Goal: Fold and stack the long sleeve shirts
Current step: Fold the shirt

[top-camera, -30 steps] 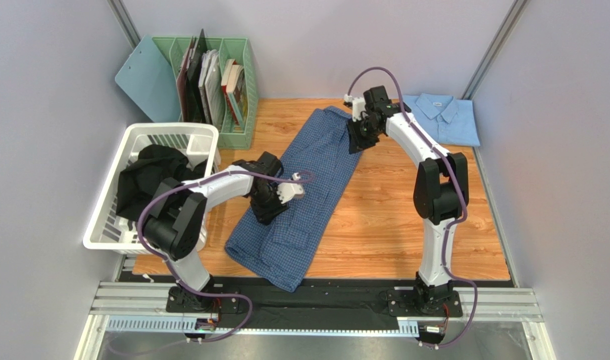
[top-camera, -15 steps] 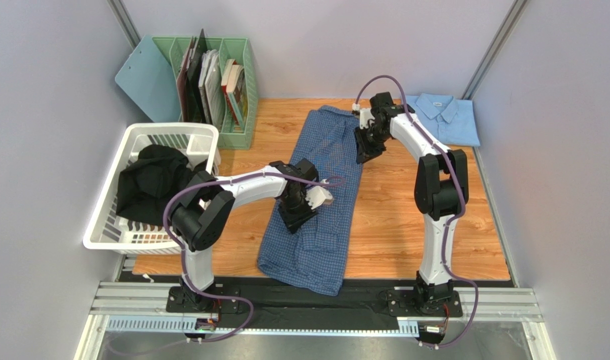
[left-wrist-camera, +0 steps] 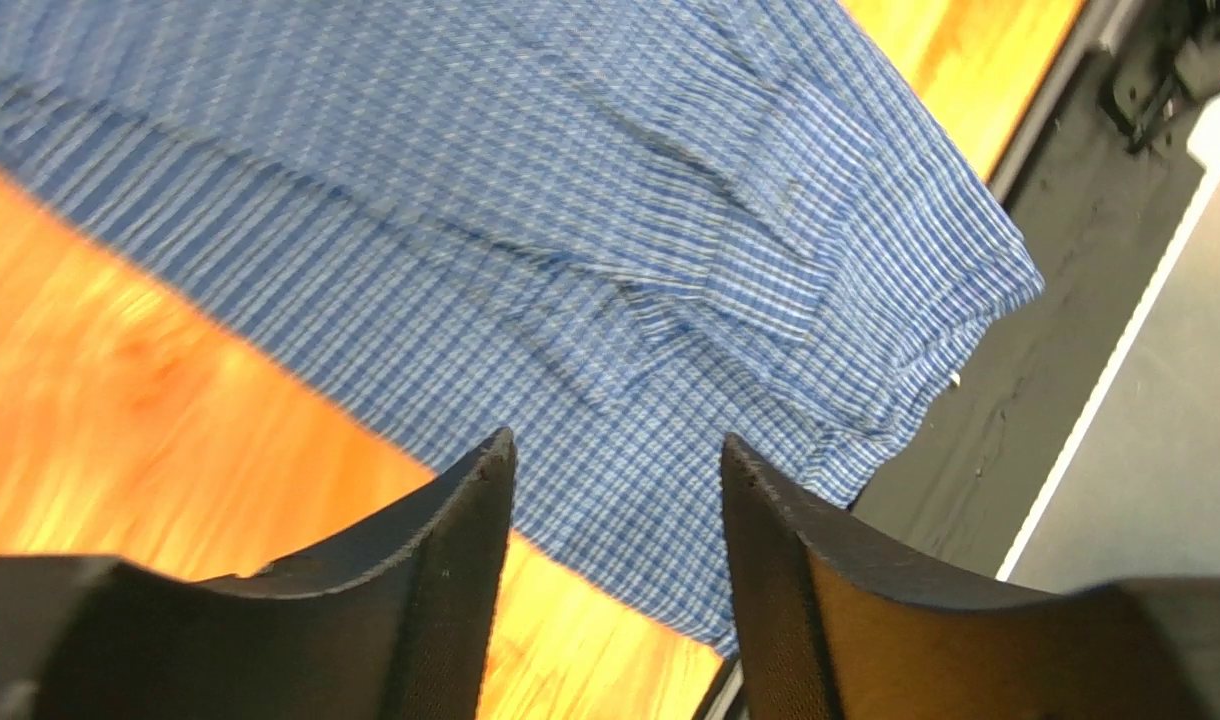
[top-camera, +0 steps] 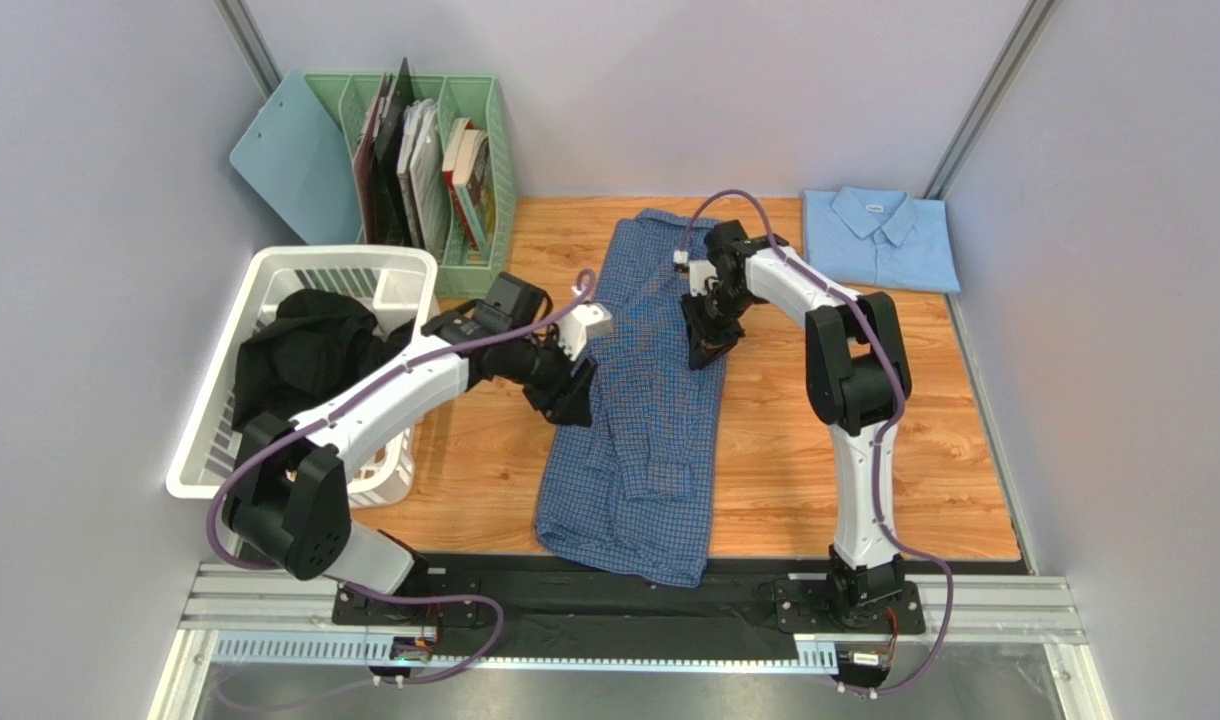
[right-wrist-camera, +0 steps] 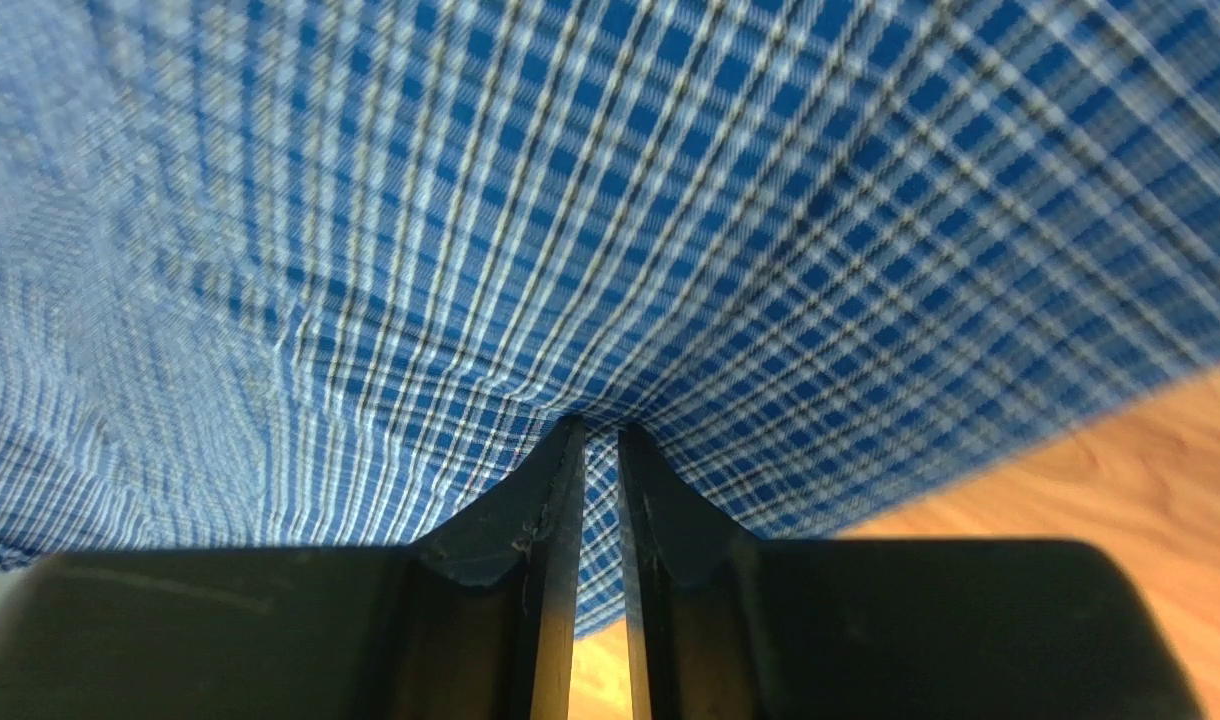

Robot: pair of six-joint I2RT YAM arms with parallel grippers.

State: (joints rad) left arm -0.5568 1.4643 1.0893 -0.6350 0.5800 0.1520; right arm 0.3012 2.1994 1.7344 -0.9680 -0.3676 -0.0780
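Shirt in hand: the mid-blue, fine-checked, collared button shirt (top-camera: 639,405) lies lengthwise on the wooden counter (top-camera: 872,450), its sides folded in to a narrow strip.
Right fingers (right-wrist-camera: 549,510): nearly closed, pressing on its cloth near the right edge; you likely press there to anchor the fold.
Left fingers (left-wrist-camera: 451,525): parted, empty, hovering at its left edge.
Stacking spot: the plain pale sky-blue folded shirt (top-camera: 881,237) sits in the far right corner, probably your base.

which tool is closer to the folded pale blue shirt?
Right. The right tool is at the right edge of the checked shirt, the side facing the pale blue shirt; the left tool is at its opposite, left edge.
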